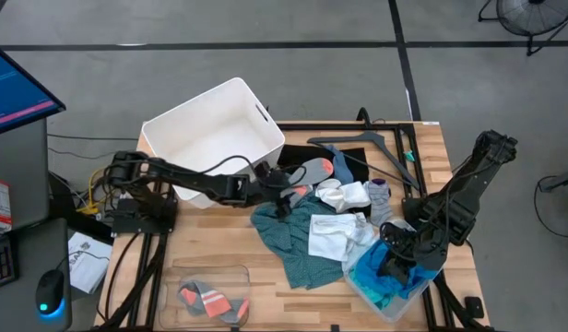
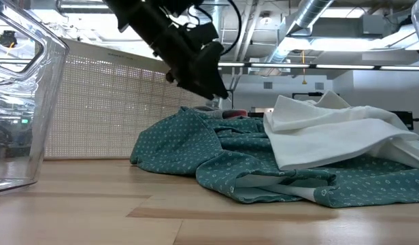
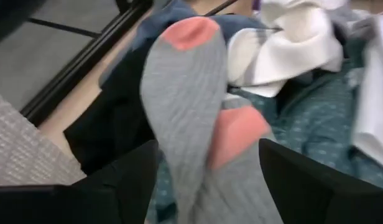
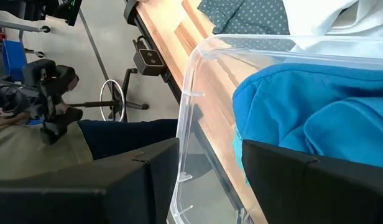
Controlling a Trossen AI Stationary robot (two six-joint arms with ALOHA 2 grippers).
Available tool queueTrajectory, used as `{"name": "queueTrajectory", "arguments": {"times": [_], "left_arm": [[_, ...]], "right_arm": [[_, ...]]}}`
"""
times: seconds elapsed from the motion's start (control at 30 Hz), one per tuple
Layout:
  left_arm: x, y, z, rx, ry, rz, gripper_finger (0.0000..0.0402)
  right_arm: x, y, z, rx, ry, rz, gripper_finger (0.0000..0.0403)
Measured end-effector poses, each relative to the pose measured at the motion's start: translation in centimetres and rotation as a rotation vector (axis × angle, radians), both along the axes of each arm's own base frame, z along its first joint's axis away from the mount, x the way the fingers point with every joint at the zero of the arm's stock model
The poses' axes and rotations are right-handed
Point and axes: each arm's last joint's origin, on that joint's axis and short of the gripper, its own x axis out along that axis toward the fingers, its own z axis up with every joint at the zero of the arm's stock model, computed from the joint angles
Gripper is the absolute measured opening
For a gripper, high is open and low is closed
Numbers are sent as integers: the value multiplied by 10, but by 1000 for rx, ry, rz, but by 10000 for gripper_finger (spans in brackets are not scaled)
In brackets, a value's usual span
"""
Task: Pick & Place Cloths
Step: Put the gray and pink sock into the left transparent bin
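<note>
A grey sock with orange toe and heel (image 3: 185, 106) lies on the pile of cloths (image 1: 313, 171), over a dark cloth. My left gripper (image 3: 207, 180) is open just above it, one finger on either side of the sock; I cannot tell whether they touch it. In the low view, my left gripper (image 2: 218, 99) hangs behind the dark teal-green cloth (image 2: 216, 150), which is spread on the table under white cloths (image 2: 325, 129). My right gripper (image 4: 210, 180) is open over a clear bin (image 4: 198, 62) at the near right, which holds a turquoise cloth (image 4: 316, 106).
A white bin (image 1: 215, 134) stands at the far left behind my left arm. A black hanger (image 1: 376, 148) lies at the far edge. Another clear bin (image 1: 210, 290) at the near left holds grey-and-orange socks. Bare wood shows between that bin and the pile.
</note>
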Motion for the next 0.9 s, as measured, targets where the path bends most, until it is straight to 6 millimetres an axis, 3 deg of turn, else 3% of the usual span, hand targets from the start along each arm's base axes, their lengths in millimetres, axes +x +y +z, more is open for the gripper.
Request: {"name": "queueTrajectory", "arguments": {"times": [0.17, 0.33, 0.47, 0.63, 0.77, 0.9], "left_arm": [[4, 3, -11, -124, -7, 1, 262], [5, 4, -30, -205, 46, 25, 233], [6, 3, -33, -276, 36, 35, 170], [4, 2, -29, -300, 24, 35, 22], [4, 1, -28, -309, 24, 27, 3], [0, -5, -9, -323, -32, -14, 1]], "right_arm": [[0, 0, 0, 1, 1, -1, 173], [0, 0, 0, 3, -1, -1, 170], [1, 1, 1, 13, -9, -1, 168], [1, 1, 2, 23, -17, -1, 168], [2, 2, 2, 29, -21, -1, 167], [2, 2, 3, 33, -25, -1, 166]]}}
